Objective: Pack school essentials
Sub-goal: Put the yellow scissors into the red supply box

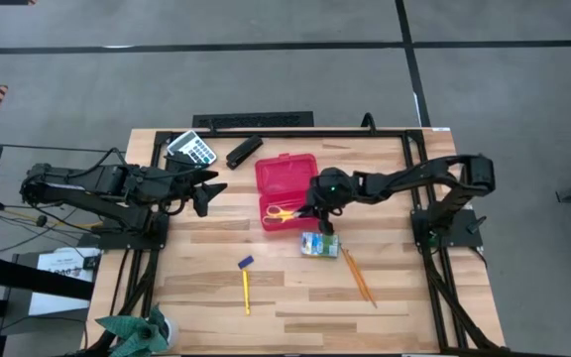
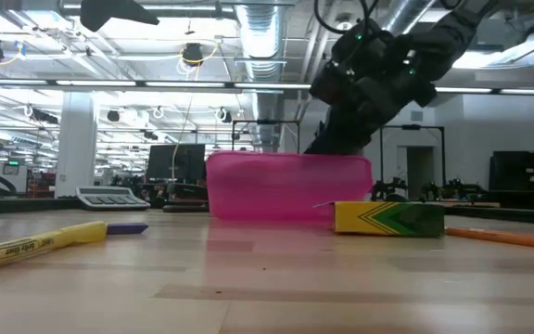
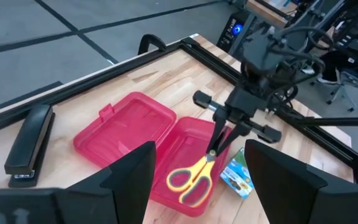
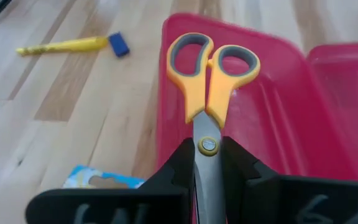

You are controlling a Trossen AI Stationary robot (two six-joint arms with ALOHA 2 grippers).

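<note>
An open pink case (image 1: 287, 177) lies mid-table, its lid toward the far edge. My right gripper (image 1: 310, 210) is over the tray's near right corner, shut on the yellow-handled scissors (image 1: 284, 212), whose handles point into the tray. The green-and-white packet (image 1: 319, 244) lies just near of the case. Two orange pencils (image 1: 358, 275) lie to its near right. The yellow pen (image 1: 246, 291) and the tiny blue piece (image 1: 246, 262) lie toward the near edge. My left gripper (image 1: 206, 188) hovers open, left of the case. My right gripper pinches the scissors by the closed blades at the pivot screw (image 4: 208, 146), one finger (image 4: 176, 163) on each narrow edge. The fingers slant down from the table's right and lie along the scissors. The yellow handles (image 3: 191, 180) hang lowest, over the tray; whether they touch it I cannot tell.
A grey calculator (image 1: 192, 149) and a black stapler (image 1: 244, 151) lie near the far edge, left of the case. A green crumpled thing (image 1: 132, 332) sits at the near left corner. Bare wood shows left of the case and along the near edge.
</note>
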